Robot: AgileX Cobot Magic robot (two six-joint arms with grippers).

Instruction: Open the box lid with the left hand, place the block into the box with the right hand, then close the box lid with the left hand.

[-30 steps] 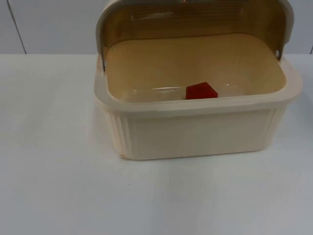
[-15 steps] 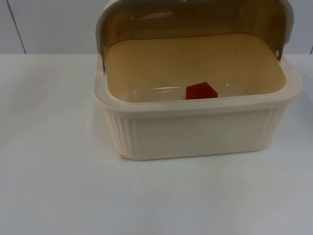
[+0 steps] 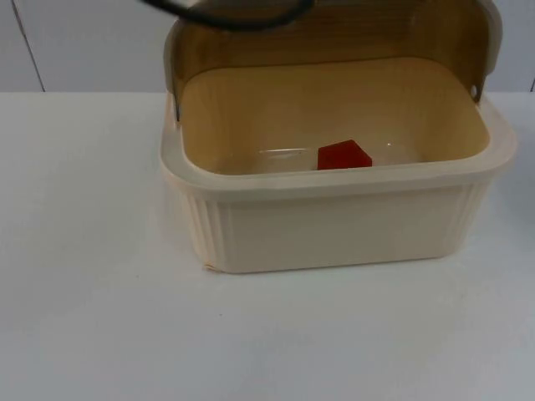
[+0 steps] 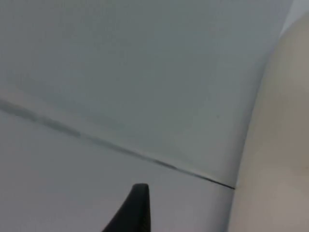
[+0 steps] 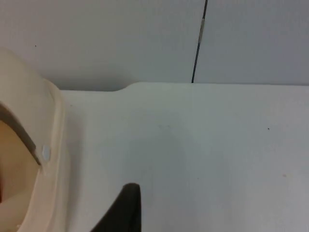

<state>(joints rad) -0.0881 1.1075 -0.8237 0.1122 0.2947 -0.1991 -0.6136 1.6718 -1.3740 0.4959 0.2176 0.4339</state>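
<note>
The left gripper (image 4: 137,212) is up close to the grey wall (image 4: 120,72), with the pale side of the box (image 4: 275,145) right beside it. One black fingertip can be seen, so I cannot tell if this gripper is spread or pressed together. It holds nothing that I can see.

The right gripper (image 5: 125,210) hangs over the bare white table (image 5: 193,154), just beside the box's rim (image 5: 53,145) and outside it. Here too one fingertip can be seen, so I cannot tell how its fingers stand. I think this arm is waiting, since its job looks done.

From the top, the cream box (image 3: 334,225) sits in the middle of the table (image 3: 100,317). Its lid (image 3: 334,38) is tipped up and back, so the box is open. The red block (image 3: 343,155) lies on the floor of the box, near the front wall and a bit right of the middle. The front rim hides its lower part.

So two steps look done: the lid is open and the block is inside. One step is left: the left gripper has to reach the lid and swing it down onto the rim. The lid is not shut yet. The block sits low in the box, so I think it will not get in the lid's way.
</note>
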